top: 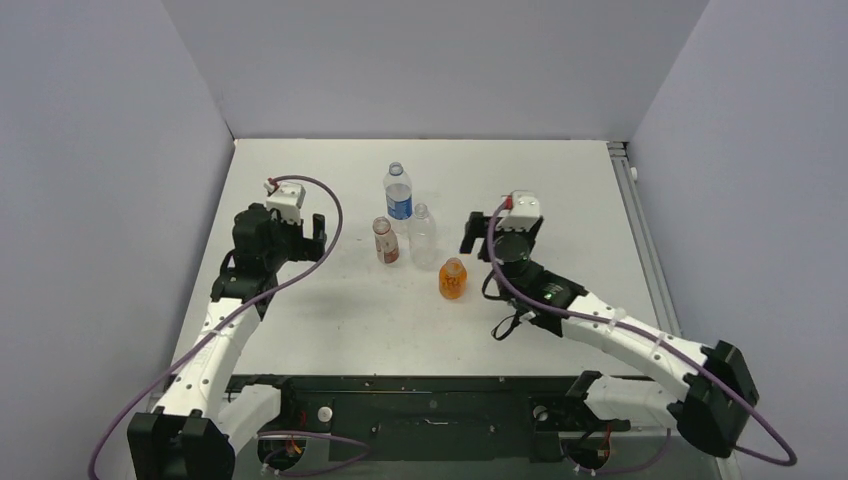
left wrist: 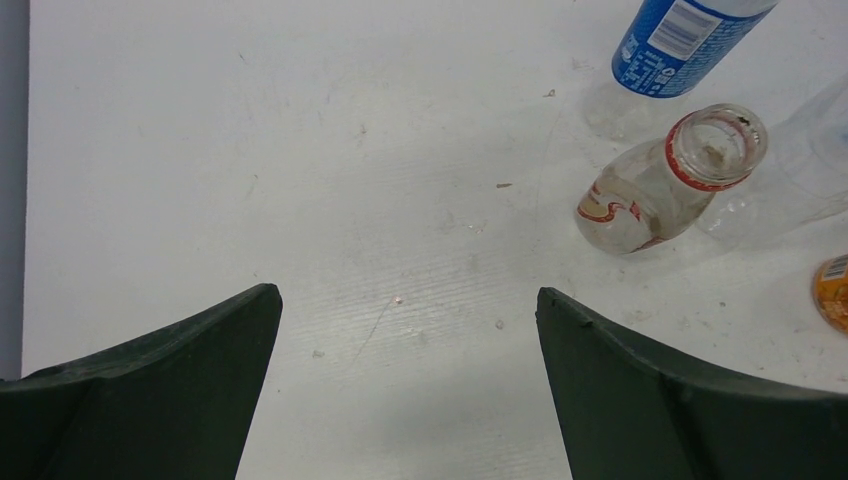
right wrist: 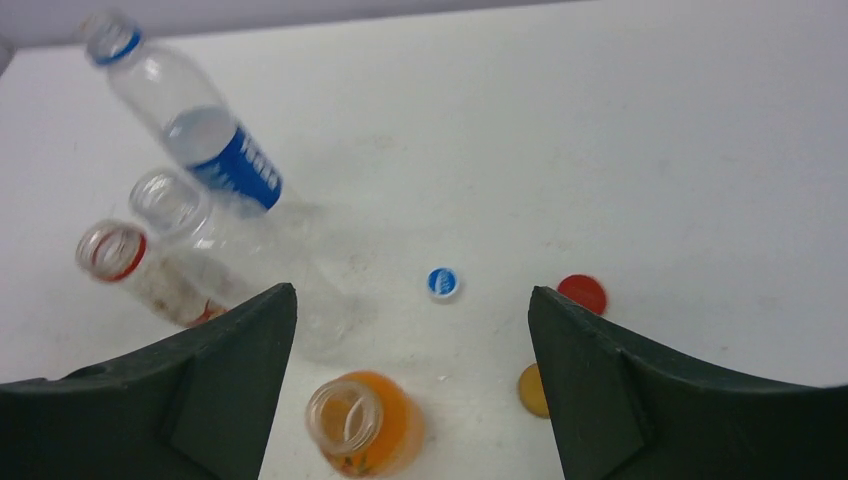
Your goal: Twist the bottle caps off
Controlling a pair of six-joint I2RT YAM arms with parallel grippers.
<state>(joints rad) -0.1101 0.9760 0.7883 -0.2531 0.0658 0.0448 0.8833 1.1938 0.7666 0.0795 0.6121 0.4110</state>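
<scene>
- The left gripper (left wrist: 408, 295) hangs over bare table (top: 330, 330) at 9 o'clock of the bottle group, its fingers wide apart and holding nothing.
- The short red-labelled bottle (left wrist: 650, 195) stands with an open mouth, only its red neck ring left.
- The Pepsi bottle (right wrist: 205, 135), at 12 o'clock in the group, shows a blue ring and no cap.
- The clear unlabelled bottle (right wrist: 200, 225) is open as well.
- The orange bottle (right wrist: 362, 425), at 5 o'clock in the group, is open too.
- Loose on the table in the right wrist view: a blue cap (right wrist: 442, 283) at 1 o'clock of the orange bottle, an orange cap (right wrist: 533, 390) at its 3 o'clock and half hidden by a finger, and a red cap (right wrist: 582, 293) at 3 o'clock of the blue one.
- The fourth cap shows in no view.
- The right gripper (right wrist: 412, 292) hovers over those caps, fingers spread with nothing between them.
- Judgement: all four mouths look bare, so the unscrewing seems finished — only backing the arms away appears left.
</scene>
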